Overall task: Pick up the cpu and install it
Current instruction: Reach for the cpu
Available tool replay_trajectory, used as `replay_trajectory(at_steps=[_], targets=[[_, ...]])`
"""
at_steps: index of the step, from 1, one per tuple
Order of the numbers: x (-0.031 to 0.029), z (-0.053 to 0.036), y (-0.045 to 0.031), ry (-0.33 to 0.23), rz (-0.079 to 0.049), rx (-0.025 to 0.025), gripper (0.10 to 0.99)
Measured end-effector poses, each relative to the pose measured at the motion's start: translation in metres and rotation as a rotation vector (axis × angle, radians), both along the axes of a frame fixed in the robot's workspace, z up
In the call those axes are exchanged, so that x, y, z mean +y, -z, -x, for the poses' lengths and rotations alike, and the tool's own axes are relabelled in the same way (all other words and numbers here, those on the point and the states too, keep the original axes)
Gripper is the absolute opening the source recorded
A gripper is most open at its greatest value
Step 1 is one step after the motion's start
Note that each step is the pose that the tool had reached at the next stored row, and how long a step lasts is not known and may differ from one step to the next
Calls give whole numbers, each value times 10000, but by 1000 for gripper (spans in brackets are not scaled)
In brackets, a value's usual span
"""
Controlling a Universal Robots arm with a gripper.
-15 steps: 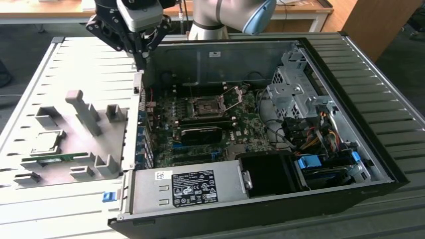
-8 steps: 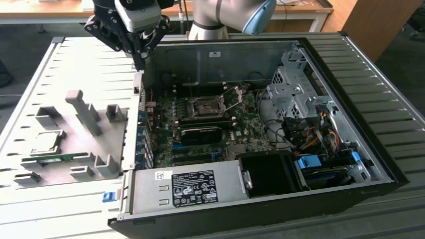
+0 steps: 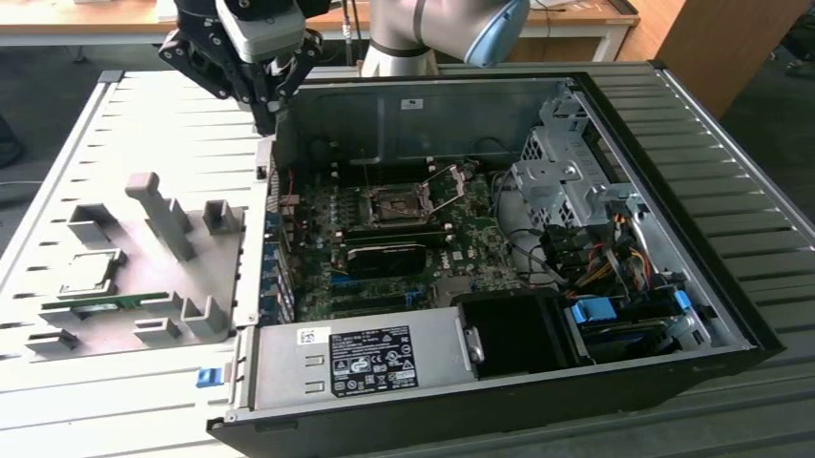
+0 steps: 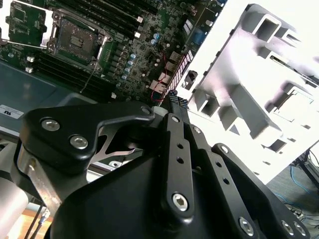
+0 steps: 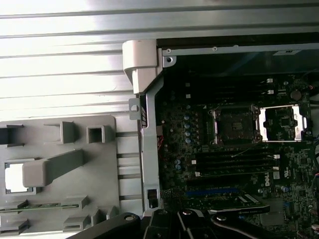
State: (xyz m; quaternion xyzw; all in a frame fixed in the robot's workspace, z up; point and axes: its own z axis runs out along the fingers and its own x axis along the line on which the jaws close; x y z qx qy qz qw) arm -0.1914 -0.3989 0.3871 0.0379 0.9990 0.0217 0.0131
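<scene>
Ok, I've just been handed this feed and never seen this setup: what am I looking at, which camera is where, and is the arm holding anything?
It is one robot arm with a gripper on its end. The exterior view is a camera off the arm; both wrist views ride on the arm and look past the gripper. On the slatted table lies an open computer case with its motherboard socket uncovered. Beside it, on the exterior view's left, a grey holder tray carries the cpu and a green memory stick. The gripper hangs over the case's edge, shut and holding nothing.
</scene>
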Motion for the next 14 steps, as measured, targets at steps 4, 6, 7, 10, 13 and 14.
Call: replay_trajectory(at_steps=[4, 6, 7, 10, 13, 14], targets=[[0, 12, 2, 0, 0, 0, 106], [0, 17, 2, 0, 1, 1, 106], [0, 20, 3, 0, 0, 0, 106], [0, 29, 4, 0, 1, 1, 106], [0, 39, 6, 0, 0, 0, 106], [0, 41, 6, 0, 1, 1, 106]])
